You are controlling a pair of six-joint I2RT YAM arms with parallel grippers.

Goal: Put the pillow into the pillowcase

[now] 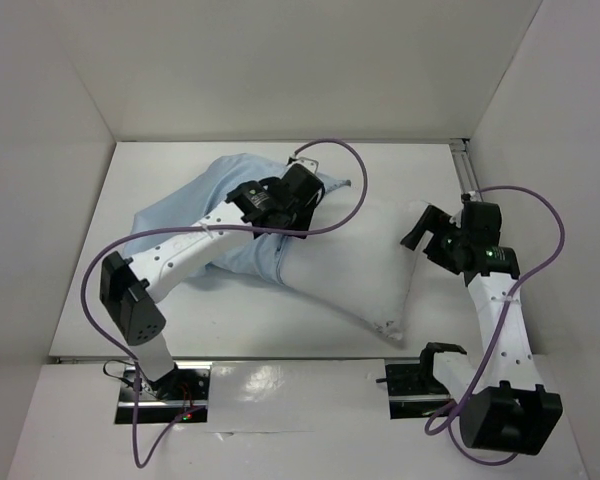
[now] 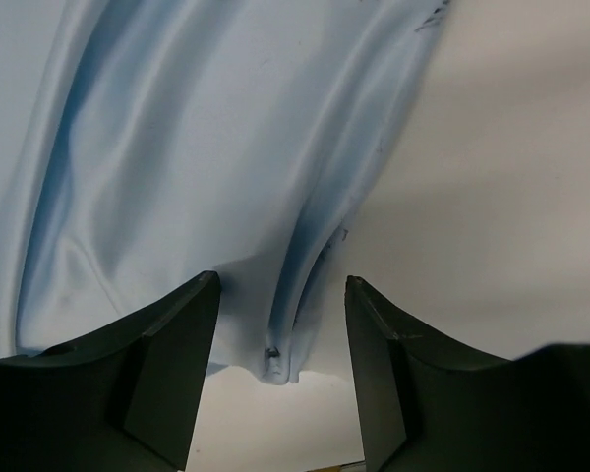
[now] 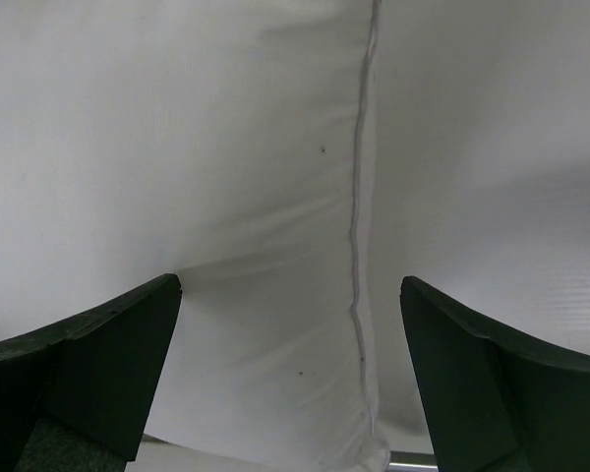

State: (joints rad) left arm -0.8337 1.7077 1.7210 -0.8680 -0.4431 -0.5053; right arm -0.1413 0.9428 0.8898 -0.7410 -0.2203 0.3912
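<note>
As seen from above, the plump white pillow (image 1: 365, 265) lies on the bench (image 1: 280, 335), its left end under the wrinkled blue pillowcase (image 1: 230, 215). Left wrist view: the left pincer (image 2: 280, 339) is spread astride the blue hem. Right wrist view: the right pincer (image 3: 290, 329) is spread, facing the pillow's seam.

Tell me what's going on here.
Two robot arms are putting a white pillow into a light blue pillowcase. The case covers the pillow's left part; the rest lies bare on the table. The left hand is open with the case's hem between its fingers. The right hand is open, facing the pillow's seamed edge.
</note>
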